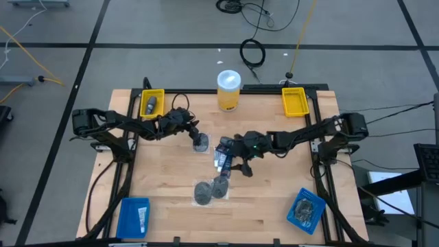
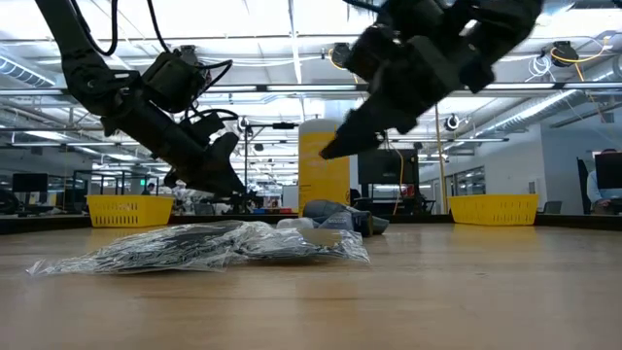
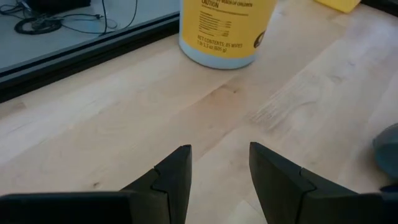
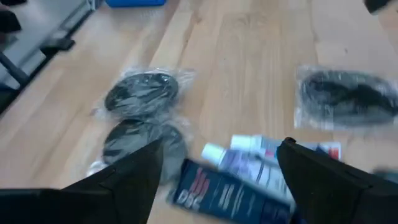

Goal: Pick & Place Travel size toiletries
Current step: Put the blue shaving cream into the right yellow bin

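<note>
The right gripper [image 1: 233,165] hangs with its fingers spread wide over a dark blue tube [image 4: 217,196] and white-capped tubes [image 4: 249,163]; two bagged mesh discs [image 4: 142,93] lie just beyond them. The left gripper [image 3: 219,177], part open and empty, faces the yellow jar [image 3: 227,28].

The yellow jar [image 3: 227,28] carries dark print, of which "NET CONTENTS" can be read; the lettering on the dark blue packet [image 4: 217,193] is too blurred to read
</note>
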You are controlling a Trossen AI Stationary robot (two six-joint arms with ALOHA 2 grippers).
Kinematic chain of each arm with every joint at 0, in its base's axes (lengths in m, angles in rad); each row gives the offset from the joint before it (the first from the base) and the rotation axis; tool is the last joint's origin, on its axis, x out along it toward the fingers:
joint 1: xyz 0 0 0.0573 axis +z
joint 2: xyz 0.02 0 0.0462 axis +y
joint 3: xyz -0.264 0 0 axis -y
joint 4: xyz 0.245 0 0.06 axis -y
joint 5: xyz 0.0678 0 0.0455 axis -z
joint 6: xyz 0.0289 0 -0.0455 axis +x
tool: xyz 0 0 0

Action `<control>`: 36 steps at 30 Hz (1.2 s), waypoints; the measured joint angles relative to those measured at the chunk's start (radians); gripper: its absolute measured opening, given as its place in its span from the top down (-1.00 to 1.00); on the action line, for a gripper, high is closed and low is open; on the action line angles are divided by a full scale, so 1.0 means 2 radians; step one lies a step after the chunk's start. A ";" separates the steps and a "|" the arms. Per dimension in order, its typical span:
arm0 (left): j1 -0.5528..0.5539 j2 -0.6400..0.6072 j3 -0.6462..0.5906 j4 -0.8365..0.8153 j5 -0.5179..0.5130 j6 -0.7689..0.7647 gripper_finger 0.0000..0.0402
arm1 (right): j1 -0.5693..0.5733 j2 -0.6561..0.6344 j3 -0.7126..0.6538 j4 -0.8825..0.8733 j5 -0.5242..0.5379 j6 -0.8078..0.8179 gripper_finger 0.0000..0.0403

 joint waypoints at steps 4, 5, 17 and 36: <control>-0.002 0.000 0.000 0.006 0.000 0.000 0.22 | 0.001 0.053 0.056 -0.052 0.001 -0.049 -0.40; -0.002 0.000 0.000 0.007 0.000 0.000 0.22 | 0.001 0.065 0.069 -0.060 0.002 -0.057 -0.38; -0.017 0.000 0.000 0.009 0.014 -0.002 0.22 | -0.012 0.140 0.149 -0.128 0.002 -0.151 -0.19; -0.029 0.000 0.000 0.008 0.023 0.013 0.22 | 0.002 0.085 0.150 -0.230 0.078 -0.192 -0.23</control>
